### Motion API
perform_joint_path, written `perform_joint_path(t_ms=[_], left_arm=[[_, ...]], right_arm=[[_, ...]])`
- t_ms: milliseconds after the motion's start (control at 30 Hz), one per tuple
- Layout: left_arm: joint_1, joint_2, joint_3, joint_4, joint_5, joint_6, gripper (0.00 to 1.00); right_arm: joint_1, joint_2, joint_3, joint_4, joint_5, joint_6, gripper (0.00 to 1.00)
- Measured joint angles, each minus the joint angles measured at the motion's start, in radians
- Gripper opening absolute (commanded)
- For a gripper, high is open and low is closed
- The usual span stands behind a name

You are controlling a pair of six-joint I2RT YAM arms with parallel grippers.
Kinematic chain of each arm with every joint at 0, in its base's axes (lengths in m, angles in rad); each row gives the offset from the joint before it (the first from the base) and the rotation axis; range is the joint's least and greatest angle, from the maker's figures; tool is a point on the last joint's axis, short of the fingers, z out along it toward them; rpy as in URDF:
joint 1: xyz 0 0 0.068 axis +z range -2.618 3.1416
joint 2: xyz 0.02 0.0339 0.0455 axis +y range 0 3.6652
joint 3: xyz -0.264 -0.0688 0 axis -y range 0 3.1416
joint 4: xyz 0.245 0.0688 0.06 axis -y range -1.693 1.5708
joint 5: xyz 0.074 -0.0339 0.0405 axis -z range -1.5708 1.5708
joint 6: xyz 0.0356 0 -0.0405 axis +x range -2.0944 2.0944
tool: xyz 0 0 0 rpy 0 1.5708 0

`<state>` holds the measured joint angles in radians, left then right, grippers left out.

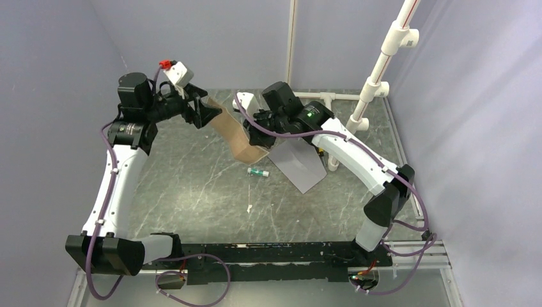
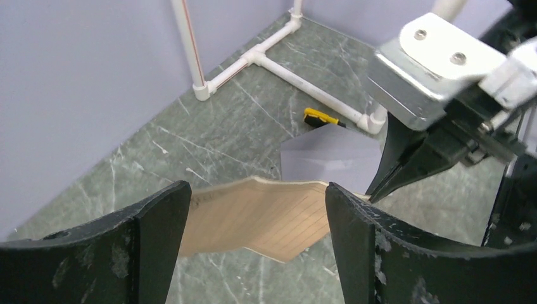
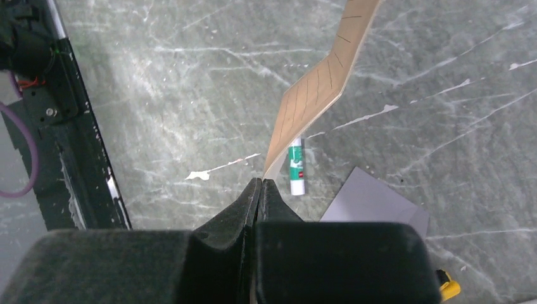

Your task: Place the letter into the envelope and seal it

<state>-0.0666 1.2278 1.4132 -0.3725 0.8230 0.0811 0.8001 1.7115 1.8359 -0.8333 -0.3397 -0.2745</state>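
The tan lined letter hangs above the table, creased into a zigzag. My right gripper is shut on its near edge; in the right wrist view the sheet rises from the closed tips. My left gripper stands wide open at the letter's other end. In the left wrist view the sheet lies just beyond the spread fingers, its left end hidden behind one finger. The grey envelope lies flat on the table under the right arm, with its pointed flap open.
A green-and-white glue stick lies on the table beside the envelope. A yellow cutter rests by the white pipe frame at the back right. A white smear marks the green tabletop.
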Motion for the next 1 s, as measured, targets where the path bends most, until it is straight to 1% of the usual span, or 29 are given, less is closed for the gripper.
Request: perform_joint_path(t_ms=[167, 267, 367, 433, 633, 767, 867, 933, 1000], left_arm=[[0.0, -0.006, -0.036, 0.025, 0.117, 0.149, 0.83], [0.0, 0.006, -0.006, -0.025, 0.192, 0.239, 0.83], [0.0, 0.057, 0.07, -0.129, 0.285, 0.339, 0.82], [0.0, 0.087, 0.092, -0.196, 0.325, 0.398, 0.81], [0.0, 0.189, 0.119, -0.463, 0.408, 0.577, 0.79], [0.0, 0.261, 0.145, -0.566, 0.438, 0.639, 0.77], [0.0, 0.282, 0.145, -0.617, 0.441, 0.666, 0.74], [0.0, 0.282, 0.145, -0.644, 0.441, 0.687, 0.7], [0.0, 0.282, 0.145, -0.665, 0.442, 0.705, 0.59]], right_arm=[[-0.004, 0.0, -0.001, -0.066, -0.045, -0.014, 0.0], [-0.006, -0.004, -0.014, -0.096, -0.061, -0.015, 0.0], [-0.008, -0.006, -0.031, -0.126, -0.064, -0.015, 0.0], [-0.009, -0.008, -0.04, -0.137, -0.064, -0.017, 0.0], [-0.01, -0.014, -0.057, -0.165, -0.074, -0.026, 0.0], [-0.01, -0.018, -0.059, -0.171, -0.085, -0.031, 0.0], [-0.01, -0.031, -0.061, -0.178, -0.086, -0.034, 0.0], [-0.01, -0.04, -0.061, -0.181, -0.091, -0.037, 0.0], [-0.01, -0.046, -0.061, -0.184, -0.097, -0.038, 0.0]])
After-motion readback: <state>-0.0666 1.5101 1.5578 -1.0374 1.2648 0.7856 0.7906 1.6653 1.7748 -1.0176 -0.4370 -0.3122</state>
